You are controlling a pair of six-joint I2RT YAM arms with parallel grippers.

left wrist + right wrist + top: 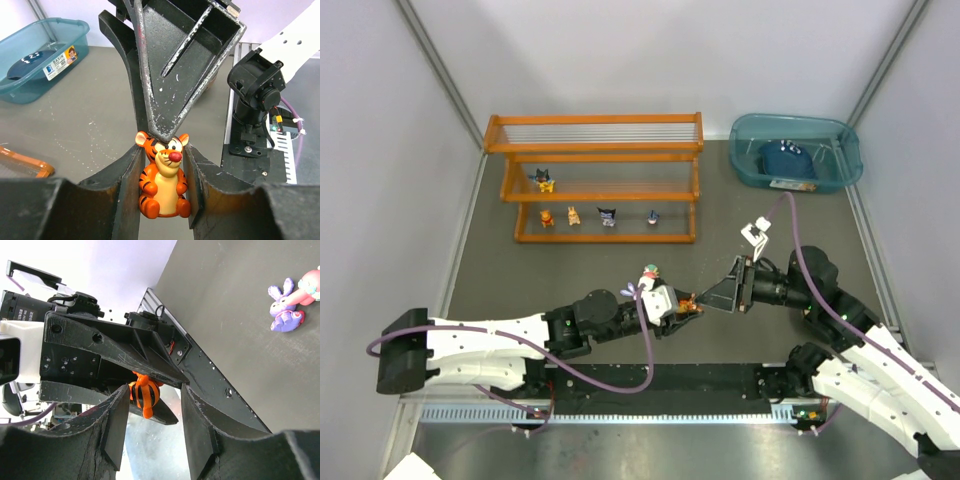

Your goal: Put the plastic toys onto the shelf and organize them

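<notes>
My left gripper [163, 151] is shut on an orange striped tiger toy [162, 177] and holds it above the table, right of centre in the top view [687, 303]. My right gripper [718, 294] is open and faces it. One of its fingers [175, 65] rests its tip over the tiger's head. In the right wrist view the tiger [145, 392] sits just beyond the open fingers [117, 425]. A purple bunny [633, 290] and a pink-red-white toy [649, 273] stand on the table. The orange shelf [595, 150] holds several toys on its lower tiers.
A translucent teal bin [840, 165] at the back right holds a dark blue object [785, 158]. It also shows in the left wrist view [35, 55]. White walls close in the table on the left, back and right.
</notes>
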